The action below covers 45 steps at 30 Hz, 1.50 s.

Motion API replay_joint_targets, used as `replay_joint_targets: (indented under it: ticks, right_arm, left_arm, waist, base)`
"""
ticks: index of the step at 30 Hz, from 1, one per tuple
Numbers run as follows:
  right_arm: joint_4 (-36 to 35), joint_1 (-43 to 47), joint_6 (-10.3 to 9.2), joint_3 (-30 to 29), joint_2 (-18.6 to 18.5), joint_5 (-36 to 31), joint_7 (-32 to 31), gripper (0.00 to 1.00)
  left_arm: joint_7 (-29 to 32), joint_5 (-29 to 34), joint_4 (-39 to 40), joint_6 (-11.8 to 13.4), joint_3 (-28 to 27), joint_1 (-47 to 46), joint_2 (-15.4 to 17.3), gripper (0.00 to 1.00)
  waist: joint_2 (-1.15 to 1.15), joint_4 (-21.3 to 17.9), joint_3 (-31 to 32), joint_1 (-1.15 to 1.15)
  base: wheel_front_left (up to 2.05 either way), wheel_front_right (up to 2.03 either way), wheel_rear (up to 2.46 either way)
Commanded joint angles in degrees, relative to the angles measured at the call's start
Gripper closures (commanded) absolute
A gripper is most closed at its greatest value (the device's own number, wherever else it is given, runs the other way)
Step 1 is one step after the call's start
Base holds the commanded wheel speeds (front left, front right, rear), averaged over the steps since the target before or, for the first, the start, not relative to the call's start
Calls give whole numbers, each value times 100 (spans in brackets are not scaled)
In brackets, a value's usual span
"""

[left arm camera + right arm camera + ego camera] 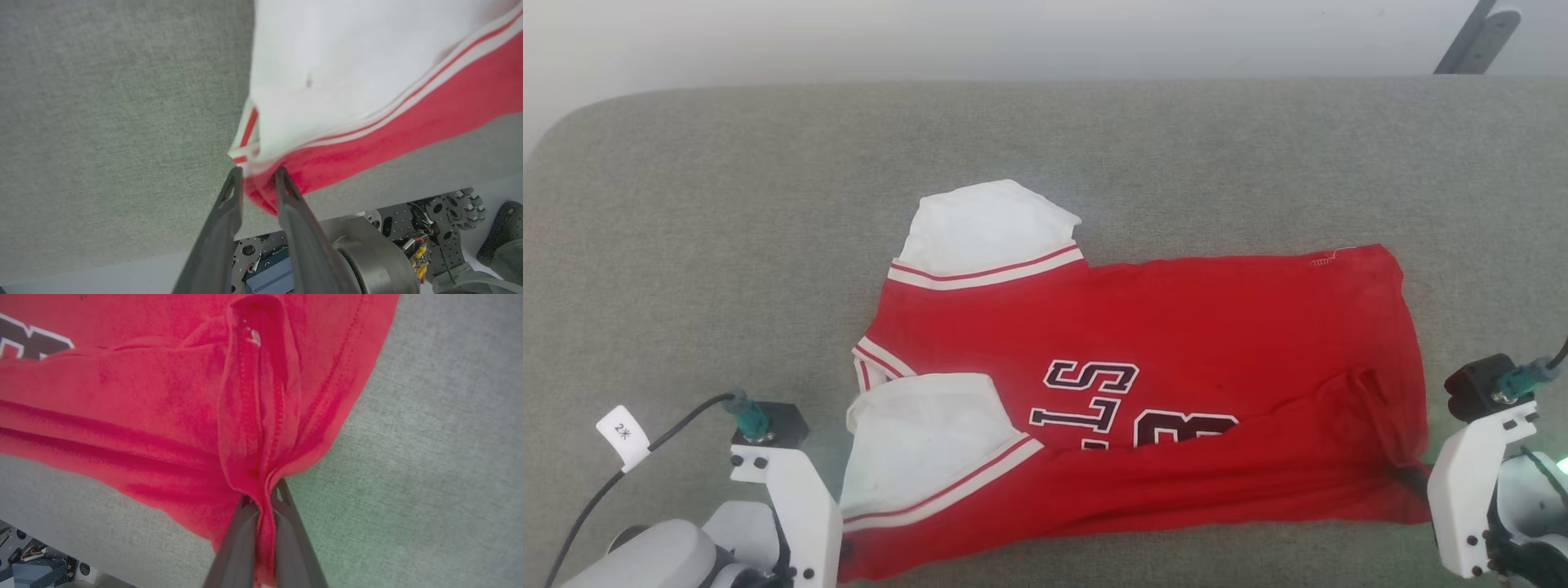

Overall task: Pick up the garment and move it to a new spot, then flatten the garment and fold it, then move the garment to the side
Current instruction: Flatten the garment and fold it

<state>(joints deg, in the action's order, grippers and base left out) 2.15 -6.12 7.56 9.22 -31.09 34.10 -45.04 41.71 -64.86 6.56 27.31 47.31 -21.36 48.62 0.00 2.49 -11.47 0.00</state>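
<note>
garment (1176, 343): 1, red
white sleeves (988, 224): 2, both on the left, one far, one near
grippers: 2, left gripper (258, 175) near left, right gripper (263, 494) near right
dark fingers (222, 228): 2 per gripper
grey surface (727, 245): 1
paper tag (623, 433): 1, near left

Bright even light, only faint soft shadows, white sleeve (984, 224) nearly washed out, wrist views a little blurred, dark fingers (220, 228) soft and out of focus

surface: grey fabric pad (1094, 139) (rounded far-left corner) | beyond: pale backdrop (931, 33) | top right: 1 dark strut (1478, 37)
</note>
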Motion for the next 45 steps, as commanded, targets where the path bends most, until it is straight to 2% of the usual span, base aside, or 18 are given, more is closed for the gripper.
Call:
replay_joint_targets:
  ticks: [1,2,3,4,5,9,14,17,20,26,34,38,45]
  right_arm:
    - [102,-16,-13,15,59,-12,54,71]
    - [147,-47,-13,32,99,-17,82,55]
    - [147,-47,-13,32,99,-17,82,55]
    - [181,-86,-13,38,139,-6,100,30]
    - [220,-117,-12,56,157,-5,115,0]
    - [265,-217,-12,67,212,60,241,0]
    - [29,-304,-11,-77,187,102,479,0]
    - [-222,-391,-9,-173,215,11,845,0]
    - [-420,-449,-9,-334,332,-170,1363,0]
    - [-682,-679,-8,-696,821,-764,2639,0]
    - [-561,-993,-8,-889,1558,-1552,4200,0]
    - [-382,-1090,-8,-824,1778,-1711,4459,0]
    - [-146,-1269,-8,-620,1825,-1723,4482,0]
  left_arm:
    - [-66,-38,-175,-100,5,46,-80,4]
    - [-79,-58,-260,-151,14,27,-140,0]
    - [-79,-58,-260,-151,14,27,-140,0]
    - [-91,-75,-340,-183,15,3,-171,0]
    - [-84,-61,-419,-215,20,-40,-174,0]
    - [-26,8,-482,-289,-18,-248,-143,0]
    - [131,127,-188,-181,-148,-574,127,0]
    - [261,254,49,-174,-219,-857,288,0]
    - [270,404,126,-292,-281,-1212,332,0]
    - [55,706,-414,-858,-335,-1908,137,0]
    - [-326,972,-1784,-1635,-396,-2818,-222,0]
    - [-517,1086,-2572,-1990,-369,-3271,-453,0]
    - [-391,1128,-3852,-2438,-251,-3921,-882,0]
  waist:
    - [0,-33,-3,0]
    - [0,-47,-4,0]
    - [0,-47,-4,0]
    - [0,-67,-5,0]
    - [0,-84,-8,0]
    - [0,-154,-8,0]
    - [0,-279,-6,0]
    - [0,-377,-14,0]
    - [0,-494,-34,0]
    - [0,-867,-138,0]
    - [0,-1409,-392,0]
    - [0,-1561,-564,0]
    - [0,-1695,-869,0]
  base:
    - [0,0,0]
    - [0,0,0]
    - [0,0,0]
    - [0,0,0]
    - [0,0,0]
    - [0,0,0]
    - [0,0,0]
    - [0,0,0]
    - [0,0,0]
    - [0,0,0]
    - [0,0,0]
    - [0,0,0]
    - [0,0,0]
